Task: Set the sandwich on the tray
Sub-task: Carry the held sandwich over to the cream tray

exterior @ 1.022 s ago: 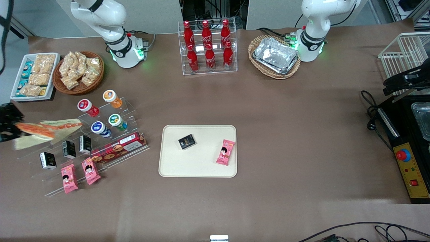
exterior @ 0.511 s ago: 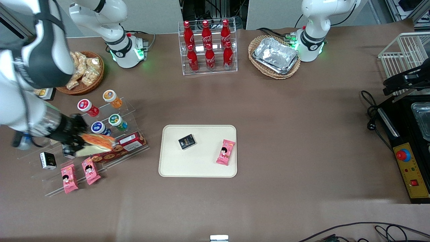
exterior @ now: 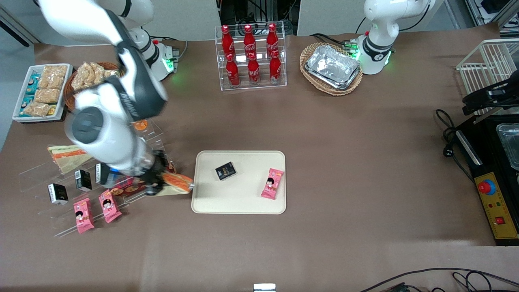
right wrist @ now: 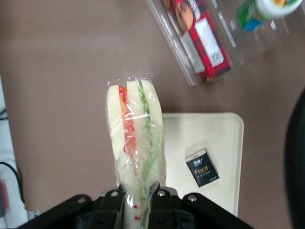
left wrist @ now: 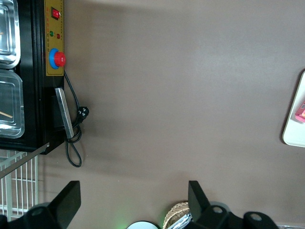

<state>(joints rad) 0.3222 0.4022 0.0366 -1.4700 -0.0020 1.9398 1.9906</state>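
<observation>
My right gripper is shut on the sandwich, a clear-wrapped wedge with pale bread and orange-red filling. It holds the wedge in the air just beside the tray's edge toward the working arm's end. In the right wrist view the sandwich sticks out from between the jaws, with the cream-beige tray under and past it. The tray lies mid-table and carries a small black packet and a pink snack packet.
A clear tiered stand holds a second flatter sandwich wedge, black packets, pink packets, a red biscuit box and jars. Farther from the camera stand a cola bottle rack, a snack basket and a foil-tray basket.
My right arm has carried the sandwich from the working arm's end, over the tiered stand, toward the tray. The second wedge on the stand shows again.
</observation>
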